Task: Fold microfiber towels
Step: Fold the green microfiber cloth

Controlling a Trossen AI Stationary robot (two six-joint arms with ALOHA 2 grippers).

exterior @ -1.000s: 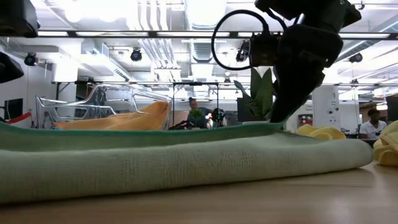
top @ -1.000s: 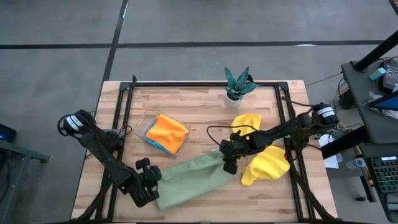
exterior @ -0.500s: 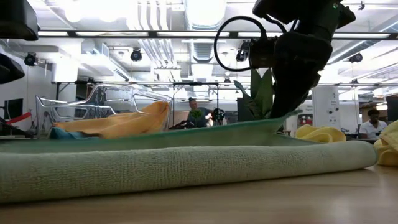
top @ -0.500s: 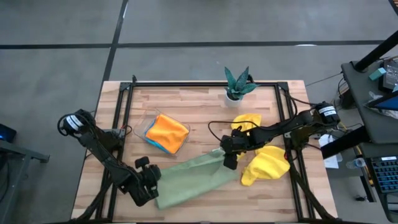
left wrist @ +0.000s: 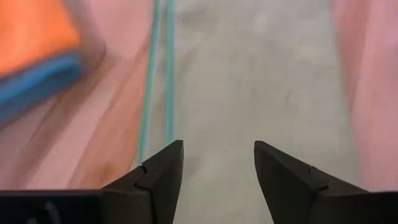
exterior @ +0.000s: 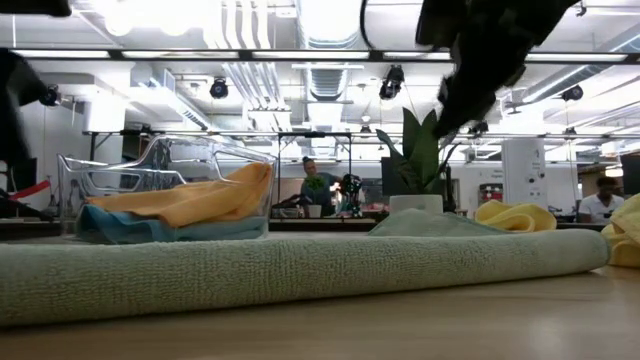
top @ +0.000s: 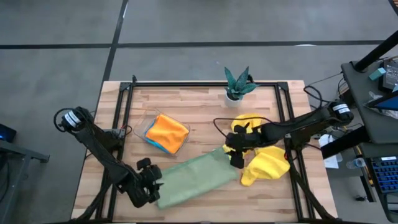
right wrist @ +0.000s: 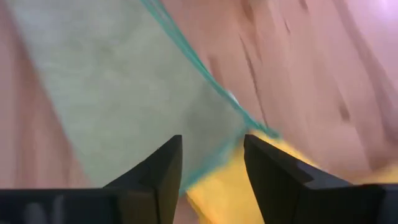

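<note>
- The left claw has let go of the pale green towel; its jaws now stand apart and empty at the towel's near-left end.
- The right claw has lifted off the far-right corner, jaws apart, holding nothing.
- The towel lies folded lengthwise on the tabletop, so this fold looks finished.

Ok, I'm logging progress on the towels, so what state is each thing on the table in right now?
Pale green towel: folded long, flat on the table, released.
Orange towel: folded, in the clear tray on a blue towel.
Two yellow towels: crumpled, unfolded.
Left gripper: open, empty.
Right gripper: open, empty.
Plant: upright.
</note>
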